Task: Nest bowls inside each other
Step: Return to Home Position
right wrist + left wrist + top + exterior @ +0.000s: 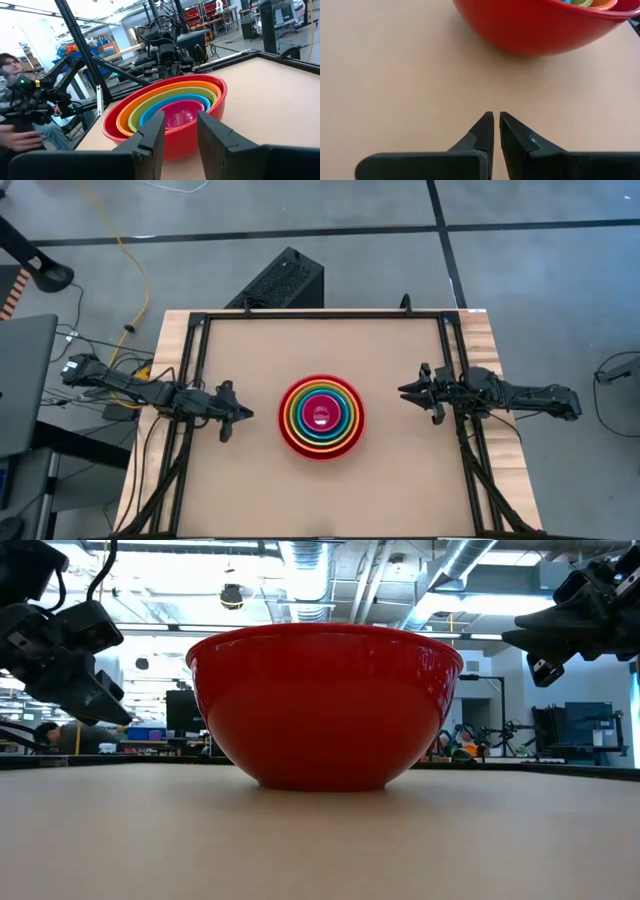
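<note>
From above I see a grey concrete floor crossed by dark seams. A yellow cable trails over it, and a black ribbed box stands behind the pale wooden table. Level across, silver ducts and bright strip lights run overhead.

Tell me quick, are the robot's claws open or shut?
Left claw: shut, empty.
Right claw: open, empty.
</note>
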Tool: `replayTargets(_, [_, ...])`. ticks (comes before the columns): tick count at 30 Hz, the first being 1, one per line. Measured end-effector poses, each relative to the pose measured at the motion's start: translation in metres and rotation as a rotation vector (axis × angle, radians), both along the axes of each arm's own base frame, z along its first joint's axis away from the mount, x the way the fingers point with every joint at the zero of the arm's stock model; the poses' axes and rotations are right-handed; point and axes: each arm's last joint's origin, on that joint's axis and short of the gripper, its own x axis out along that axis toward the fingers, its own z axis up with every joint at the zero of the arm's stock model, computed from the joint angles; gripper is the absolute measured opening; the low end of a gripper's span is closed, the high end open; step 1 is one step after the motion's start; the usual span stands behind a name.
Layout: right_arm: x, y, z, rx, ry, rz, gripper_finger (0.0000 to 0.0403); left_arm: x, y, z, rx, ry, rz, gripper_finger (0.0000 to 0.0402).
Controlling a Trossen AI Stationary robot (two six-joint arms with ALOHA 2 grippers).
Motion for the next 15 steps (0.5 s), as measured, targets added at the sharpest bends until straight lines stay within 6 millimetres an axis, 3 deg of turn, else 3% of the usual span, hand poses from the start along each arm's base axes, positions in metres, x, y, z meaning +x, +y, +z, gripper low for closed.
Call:
replayTargets(10, [0.000, 0.000, 0.000, 0.000, 0.000, 0.000, 0.0116, -0.002, 0.001, 0.002, 0.053, -0.016, 0.007, 0.0019])
replayTargets(15, [0.000, 0.000, 0.000, 0.000, 0.001, 0.000, 0.0116, -0.008, 0.004, 0.015, 0.265, -0.144, -0.053, 0.0019])
